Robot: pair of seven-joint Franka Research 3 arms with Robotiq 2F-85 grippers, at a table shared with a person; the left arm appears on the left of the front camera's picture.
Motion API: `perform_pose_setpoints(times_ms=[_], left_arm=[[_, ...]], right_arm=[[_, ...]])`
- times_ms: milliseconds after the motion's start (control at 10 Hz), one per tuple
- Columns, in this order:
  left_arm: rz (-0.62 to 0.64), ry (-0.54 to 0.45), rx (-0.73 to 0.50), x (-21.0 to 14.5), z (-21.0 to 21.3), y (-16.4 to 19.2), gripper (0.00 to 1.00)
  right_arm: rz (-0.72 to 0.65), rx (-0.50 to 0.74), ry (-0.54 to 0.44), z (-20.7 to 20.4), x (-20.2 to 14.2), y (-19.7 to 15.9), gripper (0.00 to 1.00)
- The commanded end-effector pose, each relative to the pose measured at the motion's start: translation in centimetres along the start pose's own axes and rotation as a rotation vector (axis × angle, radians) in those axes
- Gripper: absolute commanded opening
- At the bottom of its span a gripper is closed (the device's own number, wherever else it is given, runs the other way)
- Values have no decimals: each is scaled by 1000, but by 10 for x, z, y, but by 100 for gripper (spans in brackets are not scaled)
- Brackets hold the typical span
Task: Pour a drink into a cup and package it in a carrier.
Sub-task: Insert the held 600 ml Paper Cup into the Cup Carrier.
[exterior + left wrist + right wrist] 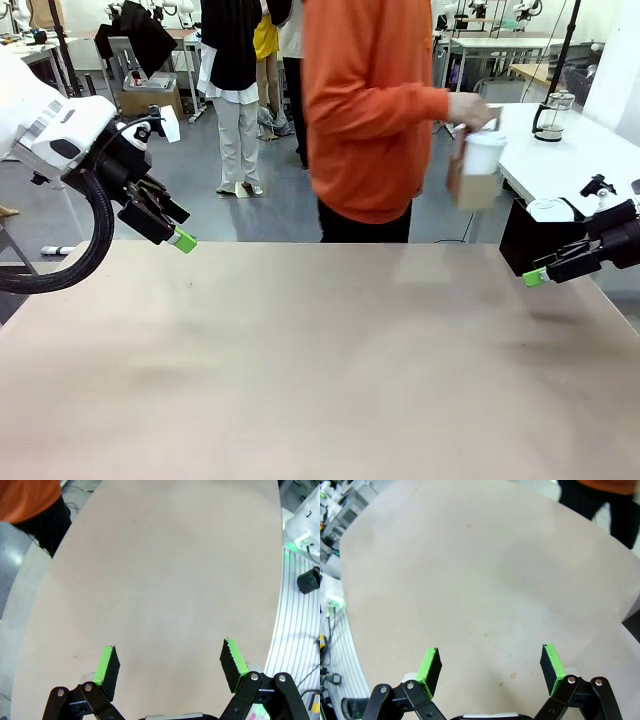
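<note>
Bare tan table [320,380] nearest, with the left gripper [178,237] hovering over its far left edge and the right gripper [538,275] over its far right edge, both spread wide and holding nothing. Beyond the far edge, a person in orange, hand [470,110] carrying a white cup [484,152] inside a brown carrier [474,188]. Farther right, on a white side table [570,160], a glass press jug [548,114].

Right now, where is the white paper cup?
In the front view, the cup is off the table, at the far right, in the person's hand together with the brown carrier, near the white side table.
</note>
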State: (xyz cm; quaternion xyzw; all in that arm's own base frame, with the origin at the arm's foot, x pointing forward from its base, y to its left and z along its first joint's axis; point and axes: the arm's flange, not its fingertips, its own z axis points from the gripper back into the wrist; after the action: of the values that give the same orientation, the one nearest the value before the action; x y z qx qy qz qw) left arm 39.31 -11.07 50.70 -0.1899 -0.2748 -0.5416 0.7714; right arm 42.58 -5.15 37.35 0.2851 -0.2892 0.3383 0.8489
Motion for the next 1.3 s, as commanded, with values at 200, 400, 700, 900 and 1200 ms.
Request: perform_pose_setpoints(times_ms=[200, 400, 700, 900, 1200], left_arm=[[10, 12, -1, 1, 1, -1, 100], [10, 12, -1, 1, 1, -1, 100], [10, 12, -1, 1, 1, -1, 100], [10, 12, -1, 1, 1, -1, 100], [10, 12, -1, 1, 1, -1, 100]], right_arm=[[-2, 7, -4, 2, 1, -1, 100], [-2, 7, -4, 2, 1, -1, 100], [-2, 7, -4, 2, 1, -1, 100], [-2, 7, -4, 2, 1, -1, 100], [-2, 7, -4, 2, 1, -1, 100]])
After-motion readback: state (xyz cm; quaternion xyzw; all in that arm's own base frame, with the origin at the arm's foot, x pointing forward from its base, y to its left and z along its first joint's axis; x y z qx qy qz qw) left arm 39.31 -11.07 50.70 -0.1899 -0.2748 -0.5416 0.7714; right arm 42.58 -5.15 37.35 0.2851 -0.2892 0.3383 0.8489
